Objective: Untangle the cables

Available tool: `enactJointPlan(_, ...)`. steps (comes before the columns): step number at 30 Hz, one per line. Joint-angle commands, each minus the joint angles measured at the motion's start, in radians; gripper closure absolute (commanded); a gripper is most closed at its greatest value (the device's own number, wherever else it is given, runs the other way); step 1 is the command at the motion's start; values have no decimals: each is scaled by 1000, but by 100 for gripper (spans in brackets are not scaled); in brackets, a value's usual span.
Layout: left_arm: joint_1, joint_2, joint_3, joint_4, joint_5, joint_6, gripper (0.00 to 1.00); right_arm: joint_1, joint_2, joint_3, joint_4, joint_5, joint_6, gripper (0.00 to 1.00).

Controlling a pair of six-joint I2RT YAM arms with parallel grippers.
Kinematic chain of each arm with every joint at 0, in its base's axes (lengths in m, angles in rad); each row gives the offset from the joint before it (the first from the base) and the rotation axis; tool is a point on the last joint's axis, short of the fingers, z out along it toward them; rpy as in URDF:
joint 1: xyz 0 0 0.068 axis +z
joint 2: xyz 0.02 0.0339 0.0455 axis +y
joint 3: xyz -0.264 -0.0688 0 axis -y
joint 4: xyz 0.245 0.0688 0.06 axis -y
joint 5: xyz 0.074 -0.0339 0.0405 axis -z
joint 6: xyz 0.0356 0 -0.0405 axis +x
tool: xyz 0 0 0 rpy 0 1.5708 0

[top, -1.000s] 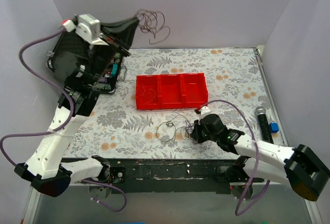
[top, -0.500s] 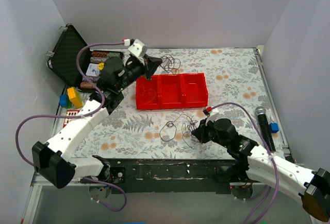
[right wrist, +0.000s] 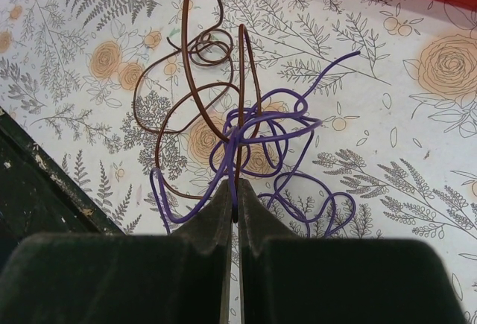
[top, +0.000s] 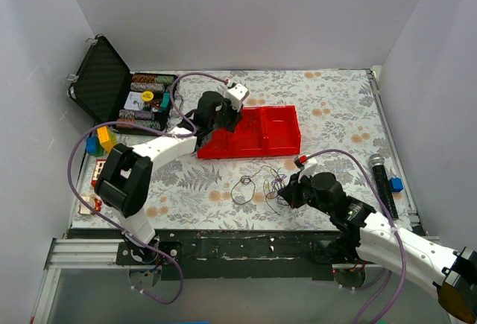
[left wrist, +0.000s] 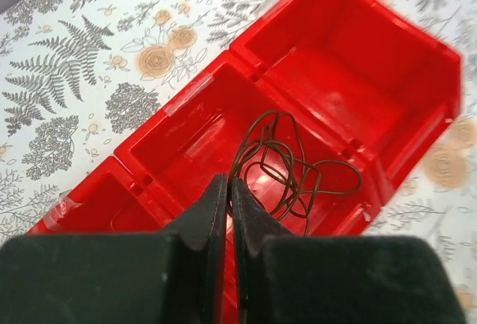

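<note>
The left gripper point(left wrist: 229, 190), jaws pinched on 1 dark cable point(left wrist: 287, 164), holds its loops ahead of the tips, over the red tray point(left wrist: 335, 86); the right gripper point(right wrist: 232, 197) clamps the purple-brown clump point(right wrist: 242, 126) at the top view's lower centre.

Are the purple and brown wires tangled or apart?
Tangled: the purple wire loops over the brown wire in one clump at the right claw.

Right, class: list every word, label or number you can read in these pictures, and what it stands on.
Nothing is readable in any view.
White card in the black case: print too small to read.
Red-and-white card at far left: too small to read.
</note>
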Motion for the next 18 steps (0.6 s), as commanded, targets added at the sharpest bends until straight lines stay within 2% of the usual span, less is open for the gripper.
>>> enactJointPlan(1, -9, 42, 68, 27, -82, 119, 100, -4, -18, -7, 17, 21, -11, 98)
enactJointPlan(3, -12, 63, 87, 4, -68, 129, 97, -4, -20, -8, 16, 24, -11, 98)
enactJointPlan(5, -18, 74, 107, -23, -59, 131, 77, -4, -15, -8, 22, 22, -12, 98)
enactJointPlan(6, -21, 74, 116, -42, -56, 128, 59, -5, -12, -10, 23, 21, -12, 98)
enactJointPlan(7, -23, 72, 125, -56, -45, 130, 50, -5, -12, -8, 23, 16, -12, 98)
enactJointPlan(9, -24, 50, 131, -73, -37, 133, 40, -4, -7, -8, 23, 15, -15, 98)
enactJointPlan(11, -24, 17, 128, -76, -17, 137, 25, -5, -6, -8, 25, 12, -15, 98)
enactJointPlan(15, -24, -64, 127, -134, 122, 177, 10, -5, 0, -8, 22, 15, -9, 98)
enactJointPlan(18, -29, -150, 73, -301, 396, 295, 9, -5, -1, -11, 22, 18, -1, 98)
